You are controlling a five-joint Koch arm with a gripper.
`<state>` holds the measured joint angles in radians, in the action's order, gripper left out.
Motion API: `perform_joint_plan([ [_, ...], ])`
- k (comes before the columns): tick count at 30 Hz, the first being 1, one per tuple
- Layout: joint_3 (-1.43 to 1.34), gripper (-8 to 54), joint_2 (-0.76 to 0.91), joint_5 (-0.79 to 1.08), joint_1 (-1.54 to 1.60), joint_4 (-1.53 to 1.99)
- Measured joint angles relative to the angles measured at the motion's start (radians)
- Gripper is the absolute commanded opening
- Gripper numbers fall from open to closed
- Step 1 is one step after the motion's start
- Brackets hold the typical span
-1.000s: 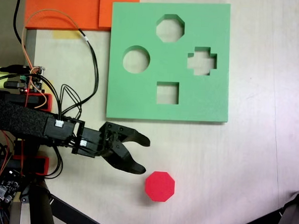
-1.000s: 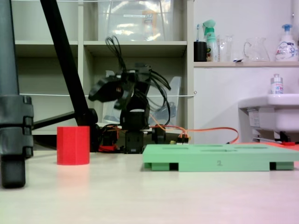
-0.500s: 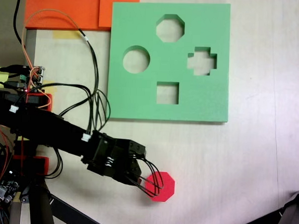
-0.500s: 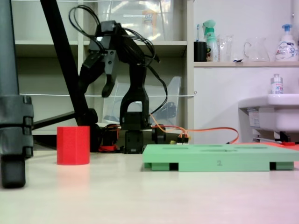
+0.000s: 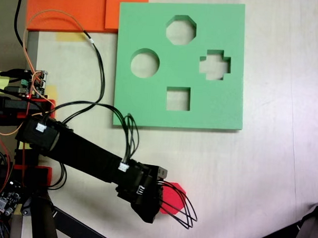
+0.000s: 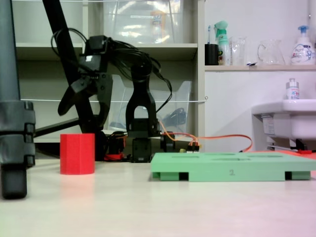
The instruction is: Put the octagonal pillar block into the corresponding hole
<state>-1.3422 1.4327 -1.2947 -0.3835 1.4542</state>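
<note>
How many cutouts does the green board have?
4: the octagonal hole at top, a round hole at left, a cross hole at right, a square hole at bottom.

Matt red foam octagonal pillar block; matt green foam board; smooth pale tabletop; black plastic gripper.
</note>
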Motion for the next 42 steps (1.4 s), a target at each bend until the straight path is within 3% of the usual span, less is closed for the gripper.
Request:
perform_joint_plan([
  [30,0.051,51.9,-0.256,-0.031,0.02,-0.129],
  [31,0.051,50.5,-0.258,-0.046,0.021,-0.127],
  [32,0.051,45.3,-0.258,-0.064,0.026,-0.124],
  [33,0.052,35.2,-0.262,-0.081,0.029,-0.118],
  [34,0.064,31.5,-0.265,-0.092,0.029,-0.107],
  [42,0.11,23.3,-0.281,-0.127,0.052,-0.02],
])
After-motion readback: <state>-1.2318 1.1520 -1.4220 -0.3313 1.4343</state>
